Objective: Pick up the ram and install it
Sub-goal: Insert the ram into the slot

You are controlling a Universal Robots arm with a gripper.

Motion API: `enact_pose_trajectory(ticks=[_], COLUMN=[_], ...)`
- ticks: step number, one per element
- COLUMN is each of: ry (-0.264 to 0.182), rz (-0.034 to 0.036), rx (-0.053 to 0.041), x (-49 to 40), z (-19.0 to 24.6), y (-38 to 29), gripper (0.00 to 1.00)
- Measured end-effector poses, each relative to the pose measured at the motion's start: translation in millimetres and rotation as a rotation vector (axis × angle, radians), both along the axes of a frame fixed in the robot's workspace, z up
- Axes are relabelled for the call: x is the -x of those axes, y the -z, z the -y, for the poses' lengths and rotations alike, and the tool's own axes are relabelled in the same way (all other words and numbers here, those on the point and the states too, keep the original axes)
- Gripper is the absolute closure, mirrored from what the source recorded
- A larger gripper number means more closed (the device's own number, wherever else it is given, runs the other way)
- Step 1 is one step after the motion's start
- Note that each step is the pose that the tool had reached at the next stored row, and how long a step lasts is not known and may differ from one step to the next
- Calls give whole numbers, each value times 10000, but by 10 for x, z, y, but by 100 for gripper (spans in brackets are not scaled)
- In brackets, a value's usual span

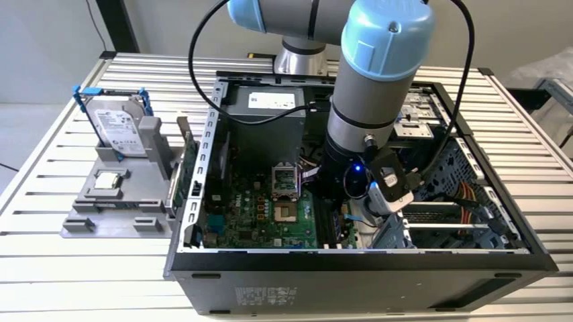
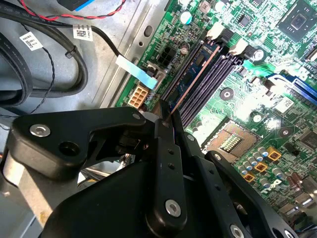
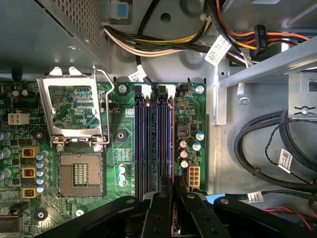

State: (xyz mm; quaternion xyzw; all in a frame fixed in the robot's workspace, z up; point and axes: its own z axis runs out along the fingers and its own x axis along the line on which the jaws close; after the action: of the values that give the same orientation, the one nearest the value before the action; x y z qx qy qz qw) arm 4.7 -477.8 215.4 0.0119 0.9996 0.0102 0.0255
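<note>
Reaching down into the open computer case point(image 1: 358, 268) on the bench point(image 1: 90, 268), with the claw point(image 2: 166, 119) closed on the ram point(image 2: 193, 79). Gripping that thin stick near the middle, seen edge-on in the second wrist view, running straight out from the fingertips and along the memory slots point(image 3: 148, 144) just below the claw. Picked up already, then: first half of the job done.

Lined up lengthwise with one of the dark slots, on the side of the row nearer the small white power plug point(image 3: 193, 174). Touching the slot or hanging just above it: cannot tell from these views. Cannot tell either whether pressed home. Judging by the white clips point(image 2: 237, 47) at the far end of the slots from the claw, probably not locked in.

Beside the claw, the bare processor socket point(image 3: 74, 173) with its metal frame flipped up. Well away from the claw, outside the case, a hard drive point(image 1: 121, 127) standing in a grey holder and a small square chip point(image 1: 107, 180) lying flat.

Left to do, by this reading: seating the stick fully and letting go.
</note>
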Motion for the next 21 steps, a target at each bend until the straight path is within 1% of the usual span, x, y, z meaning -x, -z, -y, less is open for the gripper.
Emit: enact_pose_trajectory(ticks=[3, 7, 16, 17, 21], ry=[0, 2, 0, 0, 0], rz=[0, 0, -2, -2, -2], rx=[0, -3, 2, 1, -1], x=[0, 0, -1, -1, -1], z=[0, 1, 2, 2, 2], y=[2, 44, 50, 50, 51], gripper=[100, 100, 100, 0, 0])
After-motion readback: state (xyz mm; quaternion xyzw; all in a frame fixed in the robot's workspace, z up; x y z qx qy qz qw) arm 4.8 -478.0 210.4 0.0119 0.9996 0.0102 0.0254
